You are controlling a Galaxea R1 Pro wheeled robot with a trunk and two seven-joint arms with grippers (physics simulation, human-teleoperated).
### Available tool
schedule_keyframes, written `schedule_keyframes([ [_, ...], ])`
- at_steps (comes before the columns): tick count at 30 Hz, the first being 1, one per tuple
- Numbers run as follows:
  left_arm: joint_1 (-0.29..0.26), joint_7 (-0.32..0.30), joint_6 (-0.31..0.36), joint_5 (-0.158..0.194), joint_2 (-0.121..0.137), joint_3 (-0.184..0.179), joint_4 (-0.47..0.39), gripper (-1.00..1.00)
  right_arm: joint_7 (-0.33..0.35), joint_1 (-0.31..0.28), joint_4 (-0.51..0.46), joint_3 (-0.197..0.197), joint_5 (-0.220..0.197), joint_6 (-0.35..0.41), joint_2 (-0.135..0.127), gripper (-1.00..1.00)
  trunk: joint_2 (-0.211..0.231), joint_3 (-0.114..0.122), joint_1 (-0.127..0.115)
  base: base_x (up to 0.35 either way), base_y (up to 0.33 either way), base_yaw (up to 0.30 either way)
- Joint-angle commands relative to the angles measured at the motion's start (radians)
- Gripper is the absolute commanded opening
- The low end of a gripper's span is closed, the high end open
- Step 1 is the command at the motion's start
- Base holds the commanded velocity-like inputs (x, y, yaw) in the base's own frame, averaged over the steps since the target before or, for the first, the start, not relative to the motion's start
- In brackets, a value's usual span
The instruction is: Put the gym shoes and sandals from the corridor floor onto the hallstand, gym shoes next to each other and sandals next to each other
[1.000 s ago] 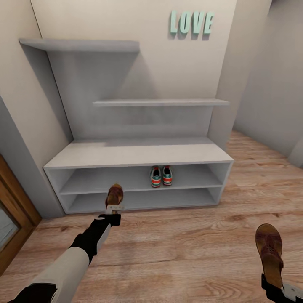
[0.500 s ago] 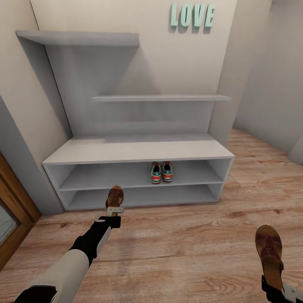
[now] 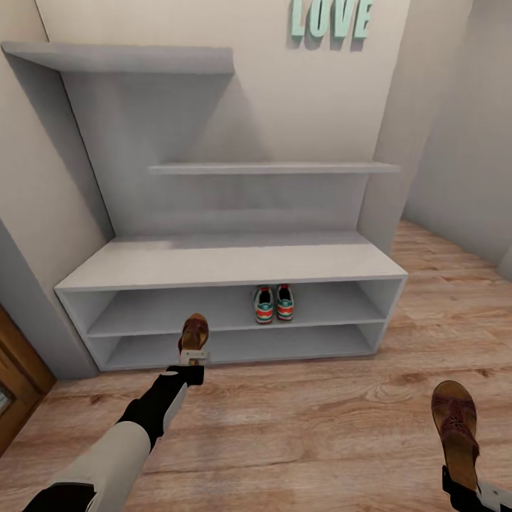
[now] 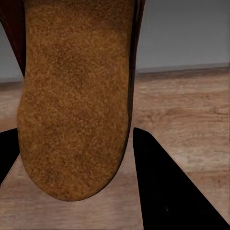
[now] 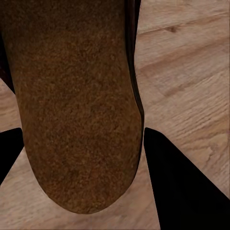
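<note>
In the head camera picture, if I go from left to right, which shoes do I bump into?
Sandal in the left gripper → two gym shoes side by side on the rack's upper shelf → sandal in the right gripper.

Beige walls [image 3: 441, 107] (mint "LOVE" letters [image 3: 331, 19])
</note>
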Motion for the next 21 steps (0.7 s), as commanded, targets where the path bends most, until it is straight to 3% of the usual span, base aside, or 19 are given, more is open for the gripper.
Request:
schedule_keyframes([
  [1,0.0,0.001,0.007,-0.006,0.0,-0.001,-0.002,-1.0,0.002,-0.001,0.001,0.002,-0.008,-0.003,0.0,-1.0,0.0,-0.001,0.0,0.337,0.0,0.0],
  [21,0.0,0.001,0.006,-0.004,0.001,0.0,-0.006,-1.0,0.002,-0.001,0.001,0.001,-0.008,-0.003,-0.002,-1.0,0.0,-0.001,0.0,0.311,0.0,0.0],
])
